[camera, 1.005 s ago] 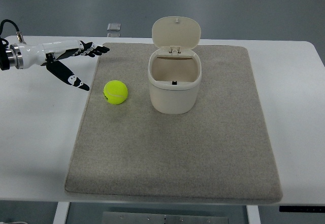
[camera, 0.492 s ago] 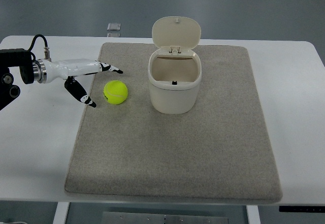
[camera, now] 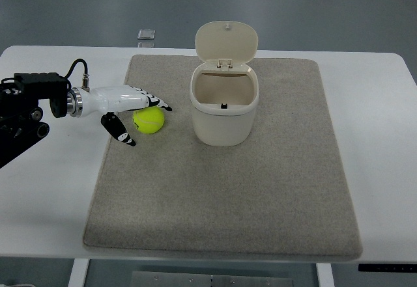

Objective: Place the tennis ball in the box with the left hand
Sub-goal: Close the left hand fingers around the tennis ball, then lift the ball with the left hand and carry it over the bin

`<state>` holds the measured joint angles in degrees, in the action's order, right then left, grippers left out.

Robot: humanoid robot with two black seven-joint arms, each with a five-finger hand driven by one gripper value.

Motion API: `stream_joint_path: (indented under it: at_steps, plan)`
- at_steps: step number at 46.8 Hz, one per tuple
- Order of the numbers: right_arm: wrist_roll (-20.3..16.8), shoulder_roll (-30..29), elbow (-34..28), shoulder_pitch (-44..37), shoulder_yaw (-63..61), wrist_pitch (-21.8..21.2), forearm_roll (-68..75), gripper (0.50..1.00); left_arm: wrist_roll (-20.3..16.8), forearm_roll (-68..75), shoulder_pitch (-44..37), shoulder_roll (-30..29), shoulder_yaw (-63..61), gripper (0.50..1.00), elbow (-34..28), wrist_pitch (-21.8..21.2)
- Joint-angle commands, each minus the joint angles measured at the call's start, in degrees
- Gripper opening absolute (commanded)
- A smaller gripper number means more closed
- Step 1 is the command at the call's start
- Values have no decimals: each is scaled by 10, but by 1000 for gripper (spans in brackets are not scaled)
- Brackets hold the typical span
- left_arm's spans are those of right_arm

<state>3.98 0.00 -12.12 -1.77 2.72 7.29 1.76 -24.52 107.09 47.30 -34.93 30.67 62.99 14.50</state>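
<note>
One box [camera: 224, 108], lid up, interior shows no ball. One ball [camera: 149, 119] on mat [camera: 260, 189], left of box. Left hand [camera: 124, 108] at ball, fingers [camera: 154, 100] spread over it, thumb alongside, not closed.

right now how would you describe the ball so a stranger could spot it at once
On the white table lies a grey mat. Near its far left corner, left of the cream bin with its lid up, sits the tennis ball, under the left hand. It is the only bright yellow-green thing.
</note>
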Motion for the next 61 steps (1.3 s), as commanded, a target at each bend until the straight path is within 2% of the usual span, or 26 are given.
stream_joint_path:
  at_steps: [1,8,11,13,16,20,27,36,39,44,50,57,61]
  plan:
    - [0,0,0,-1,0,0,0,901,0,1,0,0,0,810,-1,-10]
    - [0,0,1,-1,0,0,0,901,1,3,1,0,0,703,-1,-22]
    - [0,0,0,0,0,0,0,901,1,5,1,1,0,696,-1,-27]
    - [0,0,0,0,0,0,0,901,1,5,1,0,0,656,0,-29]
    - [0,0,0,-1,0,0,0,901,1,6,3,0,0,621,0,-29]
    - [0,0,1,0,0,0,0,901,1,6,8,-1,1,500,0,-29]
    - [0,0,0,0,0,0,0,901,-1,5,18,-15,2,500,12,-29]
    - [0,0,0,-1,0,0,0,901,-2,5,20,-82,5,500,70,-42]
    - [1,0,0,0,0,0,0,901,-3,5,18,-96,5,500,89,-69]
    - [0,0,0,0,0,0,0,901,-24,5,14,-117,1,500,122,-139]
    - [0,0,1,0,0,0,0,901,-51,5,11,-144,-13,500,156,-236]
    - [0,0,1,-1,0,0,0,901,-73,6,12,-145,-27,500,168,-358]
    - [1,0,0,0,0,0,0,901,-75,16,18,-139,-32,500,171,-389]
